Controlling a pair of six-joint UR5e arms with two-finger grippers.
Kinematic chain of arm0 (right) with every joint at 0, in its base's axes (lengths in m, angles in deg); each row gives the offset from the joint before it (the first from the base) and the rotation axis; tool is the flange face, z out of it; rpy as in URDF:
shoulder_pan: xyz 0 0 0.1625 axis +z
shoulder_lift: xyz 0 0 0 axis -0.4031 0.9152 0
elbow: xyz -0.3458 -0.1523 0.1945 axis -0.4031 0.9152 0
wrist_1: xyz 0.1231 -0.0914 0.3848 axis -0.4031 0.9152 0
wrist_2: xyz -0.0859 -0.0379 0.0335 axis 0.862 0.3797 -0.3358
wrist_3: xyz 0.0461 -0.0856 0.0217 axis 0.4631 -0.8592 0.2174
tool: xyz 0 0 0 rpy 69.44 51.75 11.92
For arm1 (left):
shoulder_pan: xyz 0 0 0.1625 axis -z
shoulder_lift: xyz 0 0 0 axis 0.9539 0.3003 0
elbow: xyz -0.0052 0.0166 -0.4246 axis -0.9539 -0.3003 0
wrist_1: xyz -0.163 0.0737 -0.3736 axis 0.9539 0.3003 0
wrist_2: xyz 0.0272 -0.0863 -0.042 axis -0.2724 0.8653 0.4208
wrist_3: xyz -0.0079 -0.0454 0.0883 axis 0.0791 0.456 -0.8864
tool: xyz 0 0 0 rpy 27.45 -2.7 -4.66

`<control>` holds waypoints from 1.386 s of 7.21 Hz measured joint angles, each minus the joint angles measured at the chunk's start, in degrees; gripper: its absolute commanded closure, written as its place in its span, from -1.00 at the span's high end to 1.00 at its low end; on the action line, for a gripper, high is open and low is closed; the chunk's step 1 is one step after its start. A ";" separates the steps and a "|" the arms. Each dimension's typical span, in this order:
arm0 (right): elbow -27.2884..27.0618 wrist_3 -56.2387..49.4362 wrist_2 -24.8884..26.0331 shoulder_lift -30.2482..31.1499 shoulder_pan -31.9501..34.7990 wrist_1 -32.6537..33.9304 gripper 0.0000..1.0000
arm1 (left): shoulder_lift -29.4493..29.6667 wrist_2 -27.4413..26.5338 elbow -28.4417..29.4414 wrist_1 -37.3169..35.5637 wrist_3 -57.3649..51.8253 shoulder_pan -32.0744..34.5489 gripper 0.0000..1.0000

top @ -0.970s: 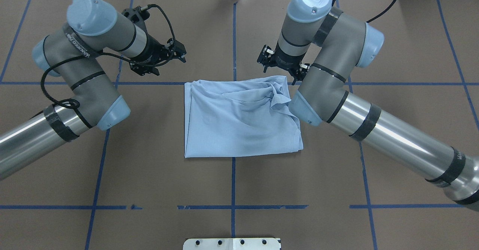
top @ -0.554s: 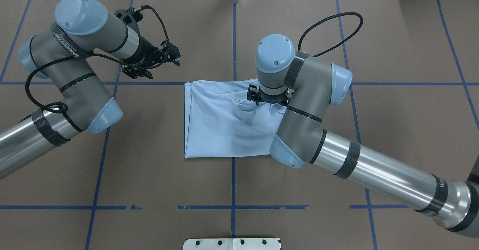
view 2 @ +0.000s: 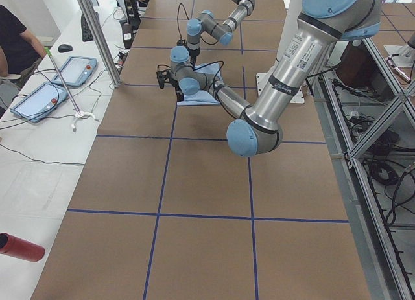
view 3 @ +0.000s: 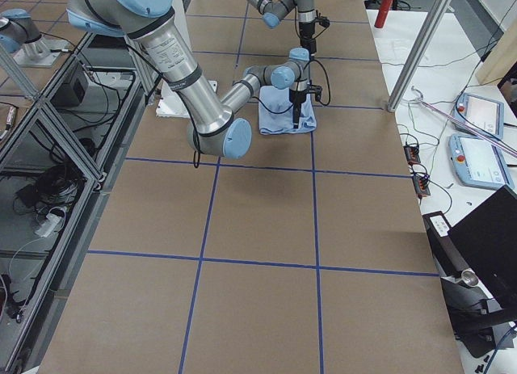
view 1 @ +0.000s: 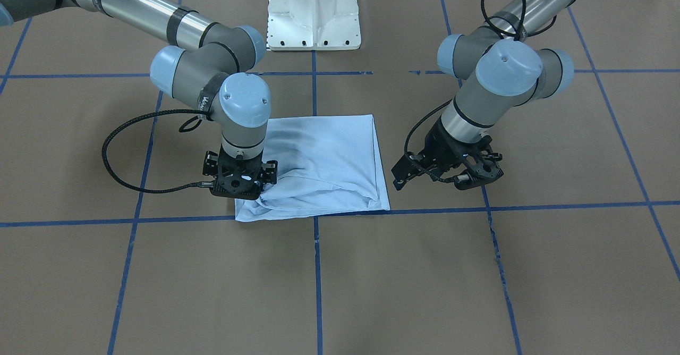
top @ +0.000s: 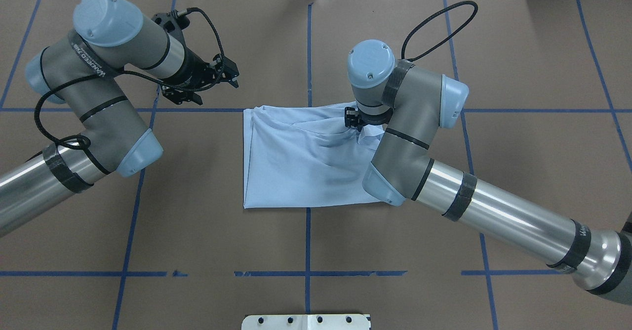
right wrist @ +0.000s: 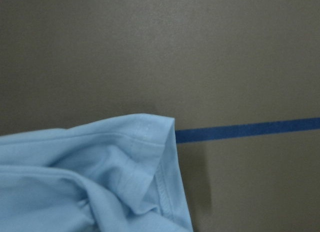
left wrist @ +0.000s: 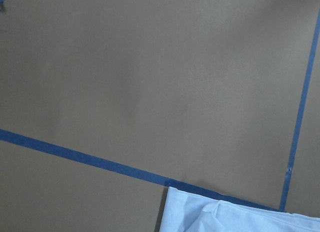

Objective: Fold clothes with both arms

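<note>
Flatten rumpled far corner of T-shirt [top: 296,167], part-folded mid-worktop [top: 207,231], w/ right gripper [view 1: 240,182] (fingers hidden, can't tell grip) before bringing in left gripper [view 1: 435,178], fingers wide & off cloth.

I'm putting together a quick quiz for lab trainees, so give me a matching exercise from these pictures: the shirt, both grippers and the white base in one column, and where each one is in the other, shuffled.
1. T-shirt
2. left gripper
3. right gripper
4. white base

A. at the robot-side edge of the table
B. down at the shirt's rumpled corner
C. above bare table, beside the shirt
D. folded, lying at the table's middle

Pairs: 1-D, 2-C, 3-B, 4-A
</note>
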 measured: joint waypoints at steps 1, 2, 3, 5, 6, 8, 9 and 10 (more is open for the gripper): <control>1.25 -1.69 0.09 0.00 1.04 -0.14 1.00 | 0.09 -0.03 0.03 0.09 0.08 -0.08 1.00; 2.25 -4.27 0.11 0.02 2.82 -0.21 1.00 | 0.35 -0.06 0.05 0.13 0.28 -0.19 1.00; 3.36 -7.32 0.10 0.05 4.89 -0.26 1.00 | 0.73 -0.08 0.11 0.13 0.52 -0.31 1.00; 5.03 -11.68 -0.13 0.00 7.83 -0.70 1.00 | 0.89 -0.08 0.09 0.03 0.32 -0.39 1.00; 5.05 -13.32 -1.12 0.02 9.54 -1.47 1.00 | 0.58 -0.10 0.05 -0.13 -1.97 0.02 1.00; 4.45 -21.24 -7.11 1.30 16.94 -2.20 1.00 | -2.78 -0.15 0.07 -0.60 -14.64 4.90 1.00; 3.80 -27.70 -11.17 3.17 22.41 -2.21 1.00 | -5.40 -0.17 0.31 -1.44 -24.44 9.42 1.00; 3.04 -34.97 -15.12 5.95 28.04 -2.17 1.00 | -7.81 -0.16 0.98 -3.29 -35.22 14.47 1.00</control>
